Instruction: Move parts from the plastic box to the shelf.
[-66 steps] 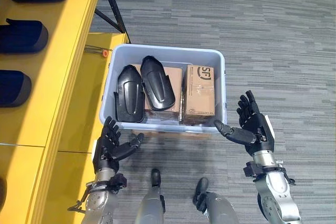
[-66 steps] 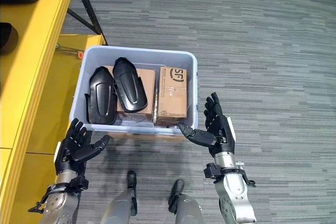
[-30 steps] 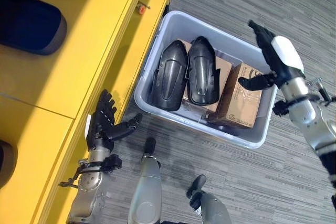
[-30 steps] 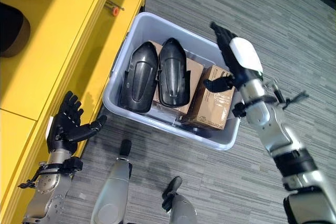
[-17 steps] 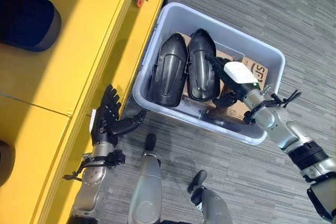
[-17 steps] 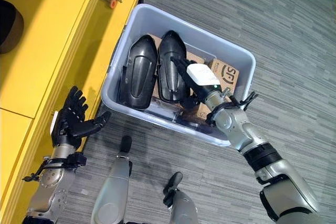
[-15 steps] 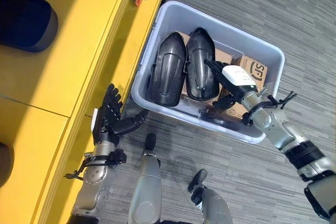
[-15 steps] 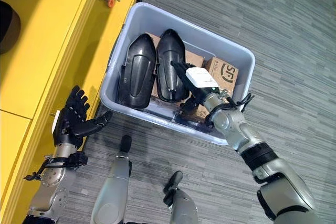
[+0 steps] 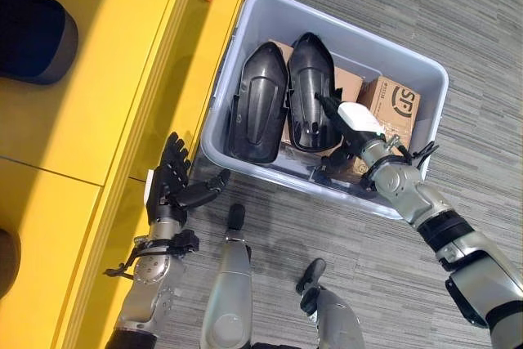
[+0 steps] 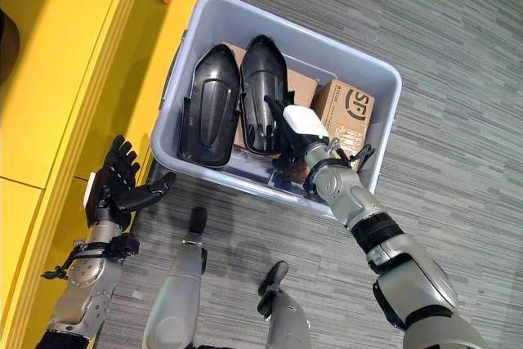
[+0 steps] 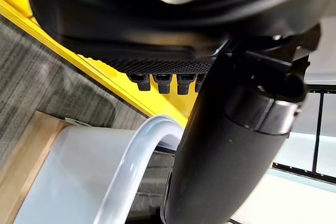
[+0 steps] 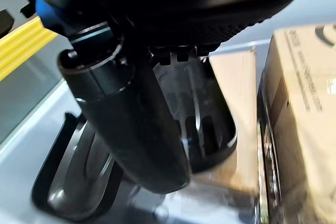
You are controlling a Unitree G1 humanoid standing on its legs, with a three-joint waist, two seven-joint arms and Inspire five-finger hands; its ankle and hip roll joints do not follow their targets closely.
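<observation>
Two black plastic shell-shaped parts lie side by side in the pale blue-grey plastic box (image 9: pixel 425 120), which sits on a brown base above the grey striped carpet floor (image 9: pixel 458 14) in the upper middle of the frame. The left black part (image 9: pixel 257 104) leans near the box's left wall. The right black part (image 9: pixel 310 91) rests on a flat brown cardboard box (image 10: pixel 301 87) under it. A second, taller brown cardboard box (image 9: pixel 392 104) stands at the right end of the plastic box.

The right robot hand (image 9: pixel 347 124) reaches into the plastic box from the lower right, with its white-backed palm over the lower end of the right black part. Its fingers (image 9: pixel 323 104) lie stretched out flat along that part and are not curled round it. In the right wrist view the thumb (image 12: pixel 131 124) sticks out in front of the part's ribbed end.

The left robot hand (image 9: pixel 172 185) is at the lower left of the frame, just beside the box's near left corner. Its fingers are spread wide and it holds nothing.

A yellow metal shelf (image 9: pixel 122 63) fills the left side of the frame. A dark blue padded part (image 9: pixel 33 34) lies on it at the upper left.
</observation>
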